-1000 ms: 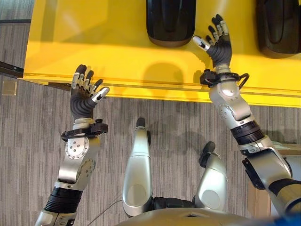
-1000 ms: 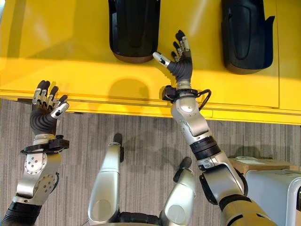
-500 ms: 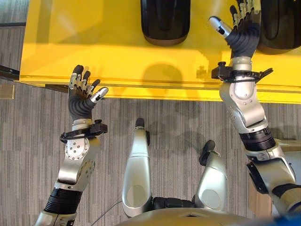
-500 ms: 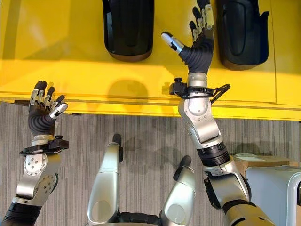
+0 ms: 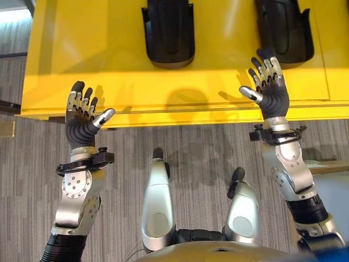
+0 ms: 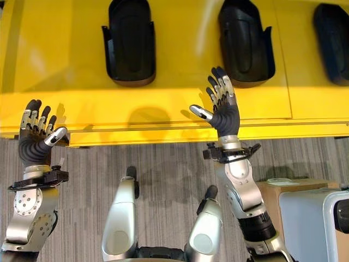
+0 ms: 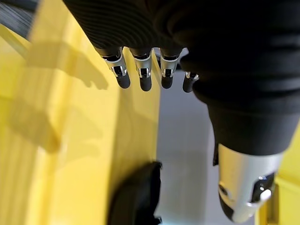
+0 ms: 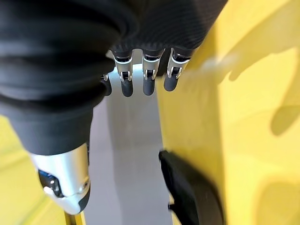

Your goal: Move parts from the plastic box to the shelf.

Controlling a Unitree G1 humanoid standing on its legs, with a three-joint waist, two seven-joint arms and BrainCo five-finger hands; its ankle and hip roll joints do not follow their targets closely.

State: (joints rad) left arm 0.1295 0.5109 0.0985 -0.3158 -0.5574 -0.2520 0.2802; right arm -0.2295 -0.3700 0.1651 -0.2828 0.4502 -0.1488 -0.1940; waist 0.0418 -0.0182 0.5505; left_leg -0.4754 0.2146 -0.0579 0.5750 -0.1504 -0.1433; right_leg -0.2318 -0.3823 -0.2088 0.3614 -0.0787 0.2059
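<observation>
Black moulded parts lie on the yellow shelf point(image 5: 109, 60): one point(image 5: 168, 33) in the middle, a second point(image 5: 283, 30) to its right, a third point(image 6: 332, 27) at the far right. My left hand point(image 5: 80, 126) is open, palm inward and empty, over the shelf's front edge at the left. My right hand point(image 5: 272, 99) is open and empty too, held over the front of the shelf just short of the second part. Straight fingers point(image 7: 140, 75) and a part point(image 7: 138, 197) beyond them show in the left wrist view. The right wrist view has the same: fingers point(image 8: 147, 77) and a part point(image 8: 192, 192).
A grey-blue plastic box point(image 6: 313, 218) stands at the lower right beside a brown carton point(image 6: 272, 188). Grey striped carpet point(image 5: 196, 147) runs along below the shelf's front edge.
My right hand has drawn back from deep over the shelf to its front part, still empty. The camera has shifted, bringing more of the parts into sight. The left hand has barely moved.
</observation>
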